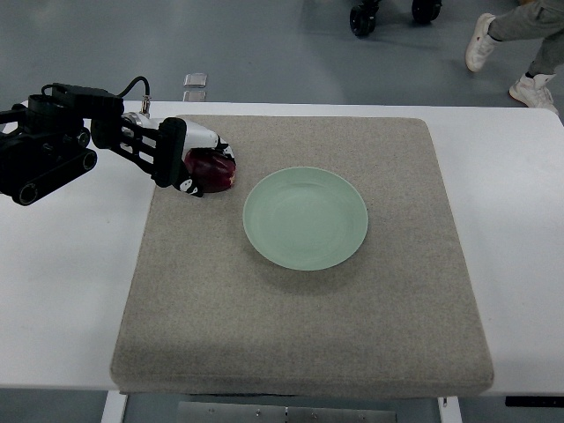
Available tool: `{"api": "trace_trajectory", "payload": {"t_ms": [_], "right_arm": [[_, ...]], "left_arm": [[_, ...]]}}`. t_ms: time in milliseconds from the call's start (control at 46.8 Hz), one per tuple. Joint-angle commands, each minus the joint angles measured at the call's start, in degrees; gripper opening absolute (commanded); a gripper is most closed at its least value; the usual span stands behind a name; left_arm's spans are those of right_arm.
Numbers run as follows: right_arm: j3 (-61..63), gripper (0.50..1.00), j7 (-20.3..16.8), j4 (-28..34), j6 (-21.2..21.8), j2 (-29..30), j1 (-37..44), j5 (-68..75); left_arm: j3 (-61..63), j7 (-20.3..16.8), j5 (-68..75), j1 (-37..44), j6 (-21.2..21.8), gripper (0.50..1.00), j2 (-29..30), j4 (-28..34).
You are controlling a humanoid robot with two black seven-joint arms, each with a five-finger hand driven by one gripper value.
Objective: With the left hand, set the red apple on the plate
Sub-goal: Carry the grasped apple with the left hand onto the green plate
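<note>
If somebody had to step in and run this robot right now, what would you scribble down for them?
Left hand: fingers closed around the red apple, over the grey mat, just left of the plate.
Right hand: not in view.
Green plate: at the middle of the mat, nothing on it.
Done: apple is grasped.
Left: carry it right over the plate, set it down, open the fingers, pull the arm back.
Note: a person's feet show at the top right, beyond the table.
</note>
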Motion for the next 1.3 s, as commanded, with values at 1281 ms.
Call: {"api": "trace_trajectory", "payload": {"t_ms": [1281], "right_arm": [[-0.02, 0.964, 0.00, 0.00, 0.00, 0.00, 0.00, 0.00]], "left_arm": [[-3.06, -0.44, -1.28, -0.60, 6.98, 0.500, -7.56, -8.71]]}}
